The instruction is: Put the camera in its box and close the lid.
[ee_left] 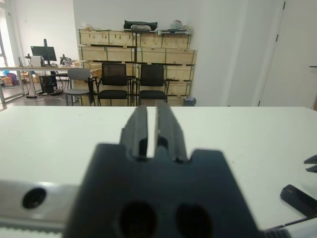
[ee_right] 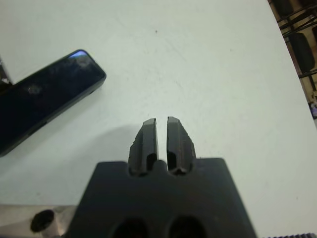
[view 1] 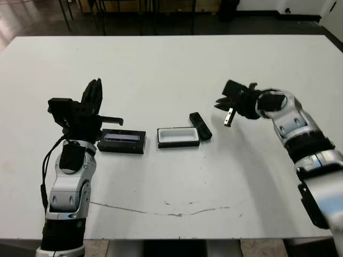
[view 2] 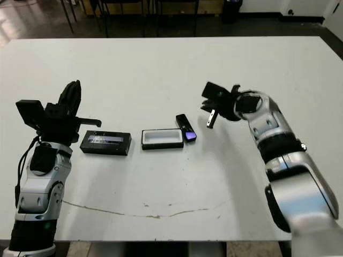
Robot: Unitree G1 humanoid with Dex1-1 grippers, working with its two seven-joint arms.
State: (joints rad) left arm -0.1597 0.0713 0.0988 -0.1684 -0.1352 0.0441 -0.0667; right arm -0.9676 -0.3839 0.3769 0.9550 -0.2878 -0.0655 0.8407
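Observation:
The box (view 1: 178, 136), a shallow black tray with a white lining, lies open in the middle of the table. The camera (view 1: 200, 126), a slim glossy black bar, lies slanted against the box's right end; the right wrist view shows it as the camera (ee_right: 44, 104). To the left of the box lies the lid (view 1: 122, 141), a flat black slab with a pale strip. My left gripper (view 1: 94, 91) stands above the lid's left end, fingers forward, shut and empty. My right gripper (view 1: 224, 103) hovers right of the camera, shut and empty, apart from it.
A thin dark scratch (view 1: 161, 211) runs across the white table (view 1: 161, 69) near its front edge. Beyond the far edge, black chairs (ee_left: 114, 82) and shelves of boxes (ee_left: 133, 47) stand in the room.

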